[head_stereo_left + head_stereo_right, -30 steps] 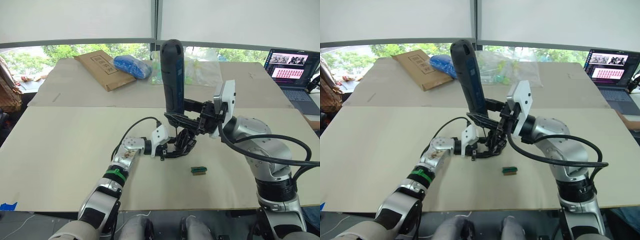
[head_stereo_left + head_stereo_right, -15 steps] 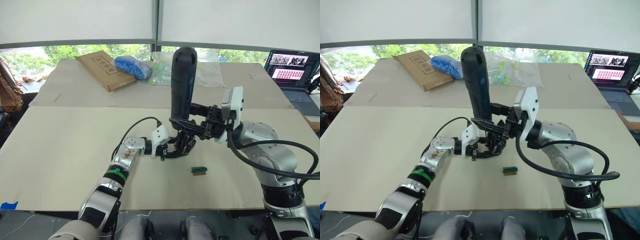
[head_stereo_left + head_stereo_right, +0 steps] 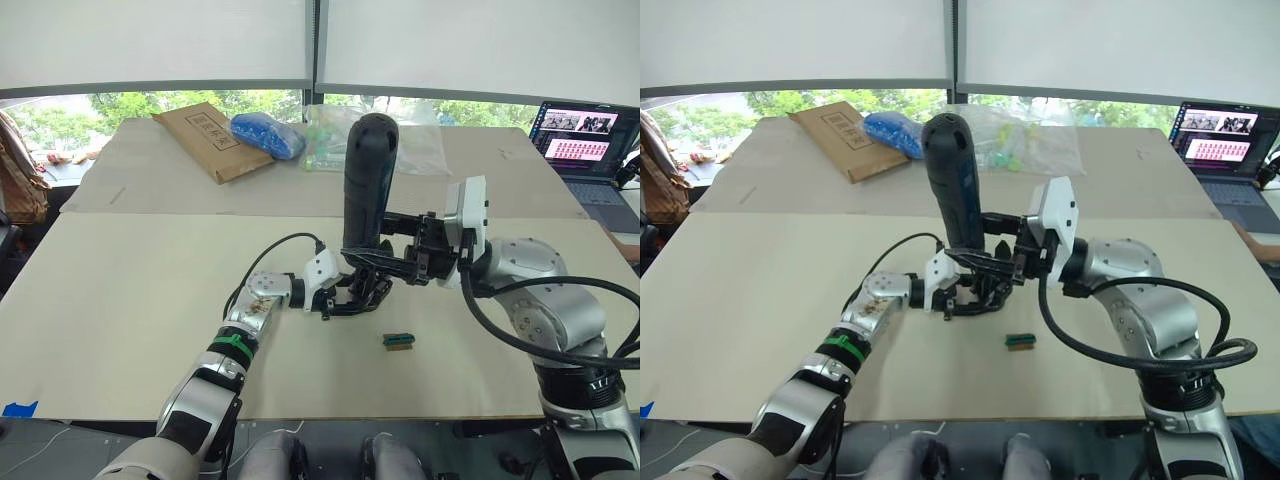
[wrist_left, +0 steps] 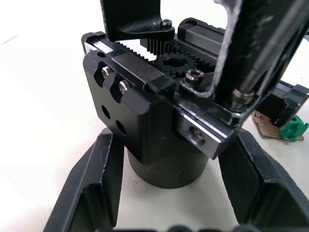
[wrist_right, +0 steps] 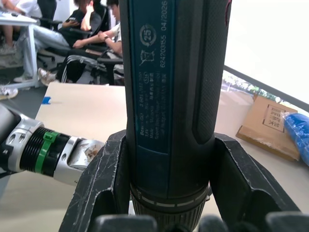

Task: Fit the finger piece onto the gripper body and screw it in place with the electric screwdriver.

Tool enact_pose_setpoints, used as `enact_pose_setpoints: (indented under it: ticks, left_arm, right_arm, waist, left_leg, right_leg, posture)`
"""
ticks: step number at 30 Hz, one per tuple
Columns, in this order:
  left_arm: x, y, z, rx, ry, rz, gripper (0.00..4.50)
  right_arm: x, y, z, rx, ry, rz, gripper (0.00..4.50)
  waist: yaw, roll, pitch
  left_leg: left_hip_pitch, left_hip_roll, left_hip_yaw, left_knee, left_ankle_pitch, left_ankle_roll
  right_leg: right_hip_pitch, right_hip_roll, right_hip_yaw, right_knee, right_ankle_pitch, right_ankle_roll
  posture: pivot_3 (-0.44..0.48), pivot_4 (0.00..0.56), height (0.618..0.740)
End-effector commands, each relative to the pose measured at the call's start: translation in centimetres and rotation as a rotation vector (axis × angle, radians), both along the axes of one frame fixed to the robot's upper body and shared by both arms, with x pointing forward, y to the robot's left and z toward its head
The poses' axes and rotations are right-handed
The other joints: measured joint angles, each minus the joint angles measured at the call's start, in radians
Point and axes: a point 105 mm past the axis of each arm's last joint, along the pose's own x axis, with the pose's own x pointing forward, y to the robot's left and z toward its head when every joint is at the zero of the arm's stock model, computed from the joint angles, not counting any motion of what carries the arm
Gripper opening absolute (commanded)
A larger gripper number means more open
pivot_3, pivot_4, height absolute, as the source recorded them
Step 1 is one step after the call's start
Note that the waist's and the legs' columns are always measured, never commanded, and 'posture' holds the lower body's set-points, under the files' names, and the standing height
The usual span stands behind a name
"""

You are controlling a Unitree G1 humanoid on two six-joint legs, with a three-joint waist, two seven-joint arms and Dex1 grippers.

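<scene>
a: any writing to read?

b: yes, the right wrist view shows a blue label strip running down the long, thick, bluish-black pen-shaped electric screwdriver (image 5: 169, 96). it has "04/2026" and "624203155" printed lengthwise, a crossed-bin mark and a round symbol. the flat brown cardboard packet (image 3: 207, 138) at the far side of the pale beige surface (image 3: 120, 290) carries dark printed characters, too small to read

a: which way does the screwdriver point?

b: its long axis stands nearly upright, butt end up, thin metal bit end down over the squat black gripper body with the round cylindrical base (image 4: 164, 140). the right tool (image 3: 385, 245) is clamped on the screwdriver's lower casing, one finger on each side

a: and the gripper body?

b: it stands on the surface near the middle, base down, gears and screw heads on top. the left tool (image 3: 345, 300) has its fingers (image 4: 96, 183) on either side of the base; the near one looks to touch, but i cannot tell if the far one does. a black piece sits screwed at the top of the body, and i cannot tell if that is the finger piece

a: anything else nearby?

b: a small green block (image 3: 398, 340) lies just beside the body toward the robot's right, apart from both tools. a blue bag (image 3: 265, 133) and a clear plastic bag (image 3: 415, 145) lie at the far side, an open laptop (image 3: 585, 150) far right
</scene>
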Motion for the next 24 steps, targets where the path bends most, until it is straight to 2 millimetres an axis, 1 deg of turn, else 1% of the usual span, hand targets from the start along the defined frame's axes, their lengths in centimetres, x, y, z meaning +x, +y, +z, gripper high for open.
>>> enact_pose_setpoints:
  ticks: [1,5,10,14,19,22,24]
  left_arm:
    - [0.6,0.1,2.2,-0.049,-0.08,0.008,2.28]
    - [0.5,0.1,2.1,-0.049,-0.081,0.005,2.28]
    - [0.4,0.4,1.9,-0.045,-0.078,0.005,2.28]
    - [0.3,0.5,1.8,-0.043,-0.076,0.005,2.28]
    - [0.3,0.2,1.8,-0.047,-0.074,0.003,2.28]
    - [0.2,0.0,1.9,-0.049,-0.075,-0.002,2.28]
    - [0.3,-0.2,2.0,-0.049,-0.074,-0.004,2.28]
  right_arm:
    - [1.7,-1.5,-5.4,-0.139,0.203,-0.109,1.9]
    - [1.8,-1.8,-5.4,-0.131,0.184,-0.126,1.9]
    - [1.6,-2.2,-4.5,-0.078,0.173,-0.149,1.9]
    - [1.1,-1.9,-4.7,-0.081,0.18,-0.133,1.9]
    - [1.0,-1.6,-4.8,-0.074,0.18,-0.133,1.9]
    - [0.9,-1.4,-4.2,-0.065,0.161,-0.127,1.9]
    - [0.9,-1.2,-3.1,-0.046,0.129,-0.115,1.9]
  waist:
    - [0.0,0.0,0.0]
    - [0.0,0.0,0.0]
    - [0.0,0.0,-0.001]
    - [-0.001,0.0,-0.001]
    - [-0.001,0.0,-0.001]
    - [-0.001,0.0,-0.001]
    - [-0.001,0.0,-0.001]
  left_leg:
    - [0.0,0.0,0.0,0.0,0.0,0.0]
    - [0.001,0.0,0.0,0.0,0.0,0.0]
    - [0.001,0.0,0.0,0.0,0.0,0.0]
    - [0.002,0.0,0.0,-0.001,0.0,0.0]
    - [0.002,0.0,0.0,-0.001,0.0,0.0]
    - [0.002,0.0,0.0,-0.001,0.0,0.0]
    - [0.002,0.0,0.0,-0.001,0.0,0.0]
  right_leg:
    - [0.0,0.0,0.0,0.0,0.0,0.0]
    - [0.0,0.0,0.0,0.0,0.0,0.0]
    - [0.001,-0.001,0.0,0.0,0.0,0.0]
    - [0.001,-0.001,0.0,0.0,0.0,0.0]
    - [0.001,-0.001,0.0,0.0,0.0,0.0]
    - [0.001,-0.001,0.0,0.0,0.0,0.0]
    - [0.001,-0.002,0.0,0.0,0.0,0.0]
  posture:
    - [0.0,0.15,0.732]
    - [0.0,0.15,0.732]
    - [0.0,0.15,0.732]
    - [0.0,0.15,0.732]
    - [0.0,0.15,0.732]
    - [0.0,0.15,0.732]
    - [0.0,0.15,0.732]
